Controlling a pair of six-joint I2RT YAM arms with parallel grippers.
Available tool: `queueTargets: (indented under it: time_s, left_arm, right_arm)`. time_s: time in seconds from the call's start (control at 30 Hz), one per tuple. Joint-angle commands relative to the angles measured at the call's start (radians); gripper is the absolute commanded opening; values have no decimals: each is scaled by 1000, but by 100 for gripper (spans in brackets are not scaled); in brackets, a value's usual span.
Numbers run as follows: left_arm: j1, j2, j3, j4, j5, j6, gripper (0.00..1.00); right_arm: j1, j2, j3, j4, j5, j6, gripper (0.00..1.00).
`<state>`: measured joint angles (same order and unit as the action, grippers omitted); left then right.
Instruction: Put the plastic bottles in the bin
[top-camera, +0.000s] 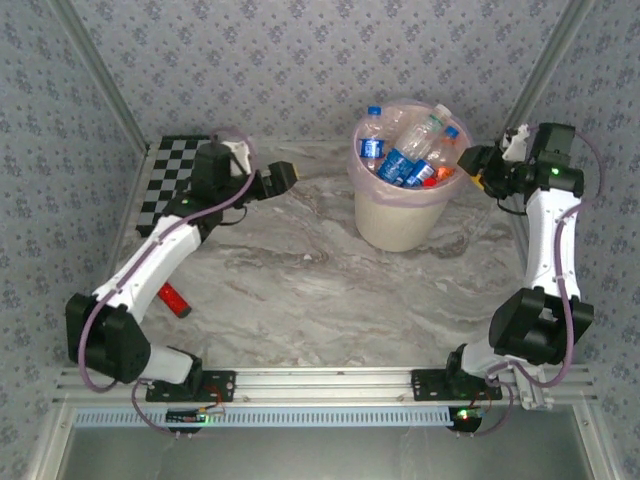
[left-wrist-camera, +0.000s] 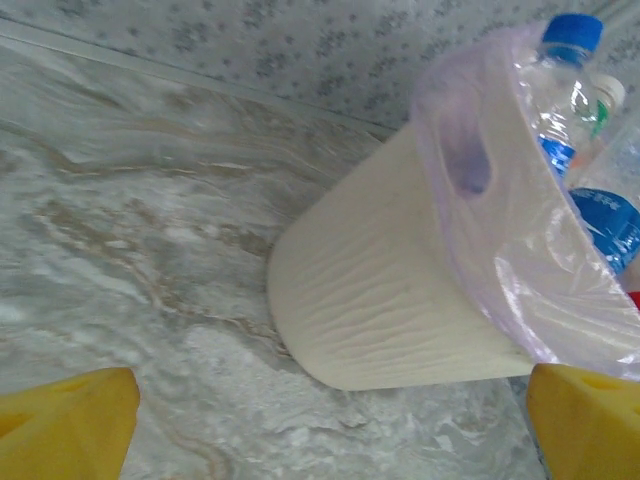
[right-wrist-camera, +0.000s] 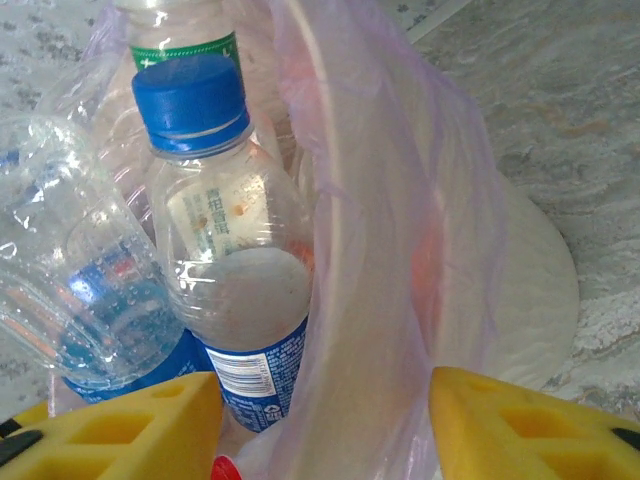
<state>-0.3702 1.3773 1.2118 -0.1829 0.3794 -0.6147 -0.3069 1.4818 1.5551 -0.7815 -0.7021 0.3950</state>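
While both arms extend toward the back of the marbled worktop (top-camera: 300, 290), the bin (top-camera: 395, 220), a round cream bucket lined with a pink bag (top-camera: 362, 150), stands upright right of centre near the rear wall; the plastic bottles (top-camera: 410, 155) are piled inside it, caps and necks poking above the rim. From the left, the left arm (top-camera: 160, 260) points at the bin, and the left jaws sit near it but apart from it; in the left wrist view its 2 yellow fingertips (left-wrist-camera: 70, 425) stand wide apart at the bottom corners, holding nothing, with the bin's ribbed wall between them. The right arm (top-camera: 545, 240) bends in from the right, and the right jaws hang just beside the bin's right rim; in the right wrist view its fingertips (right-wrist-camera: 130, 425) are also spread apart and empty, looking down on a blue-capped bottle (right-wrist-camera: 225, 270), a crushed clear bottle (right-wrist-camera: 80, 300) to its left and a green-labelled bottle (right-wrist-camera: 185, 40) behind. At the back left lies a chequered board (top-camera: 170, 180); a small red object (top-camera: 175, 298) lies on the worktop beside the left arm.
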Motion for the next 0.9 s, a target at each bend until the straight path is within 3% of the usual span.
queueTargets:
  time_s: [0.0, 0.17, 0.5, 0.87]
  left_arm:
    - [33, -63, -45, -56, -9, 52, 99]
    - [88, -121, -88, -107, -56, 74, 99]
    - [171, -226, -110, -259, -208, 145, 99]
    - [232, -273, -168, -261, -207, 132, 99]
  right_arm:
    - [14, 1, -16, 41, -58, 7, 52]
    - [80, 39, -11, 51, -67, -2, 45]
    - [296, 149, 62, 102, -55, 28, 43]
    - [560, 319, 257, 174, -23, 104, 42]
